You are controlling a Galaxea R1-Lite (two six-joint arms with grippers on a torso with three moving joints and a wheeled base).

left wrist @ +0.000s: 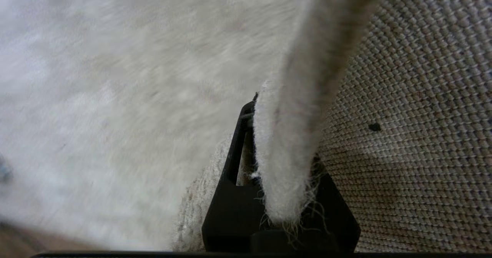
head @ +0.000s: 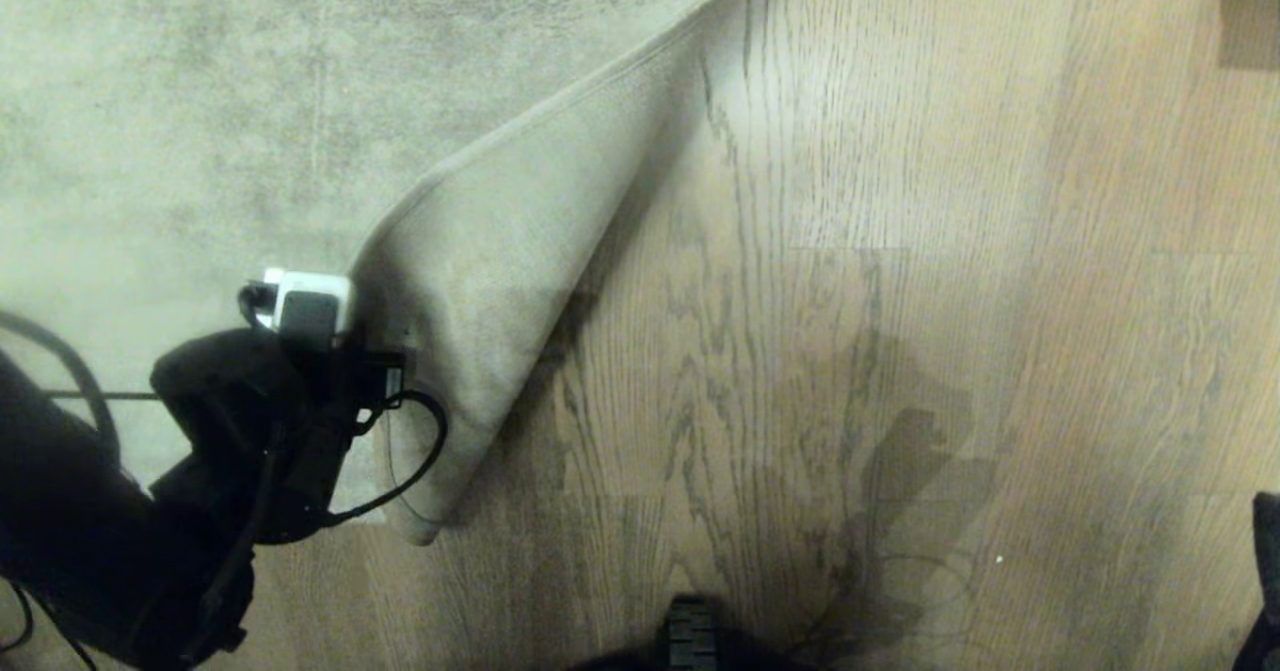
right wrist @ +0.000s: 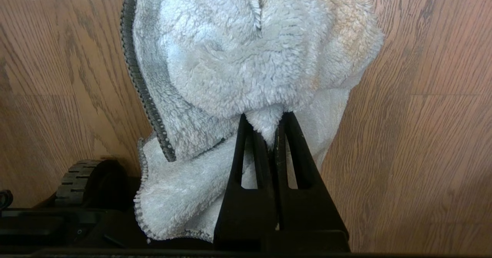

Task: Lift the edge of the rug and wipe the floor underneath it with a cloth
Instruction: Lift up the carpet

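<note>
Dim warm light, blurred rug pile (left wrist: 115, 96)

- The rug edge (head: 500, 281) is lifted and folded back, its stitched hem raised over the grey-beige pile.
- The floor (head: 900, 301), light oak-grain planks, lies bare beside it.
- The cloth (right wrist: 246, 58), pale fluffy blue-white, hangs bunched above the floor.

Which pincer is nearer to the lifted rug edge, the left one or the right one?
Left. The left pincer is shut on the rug edge itself; the right pincer is apart from it, gripping the cloth above bare floor.
</note>
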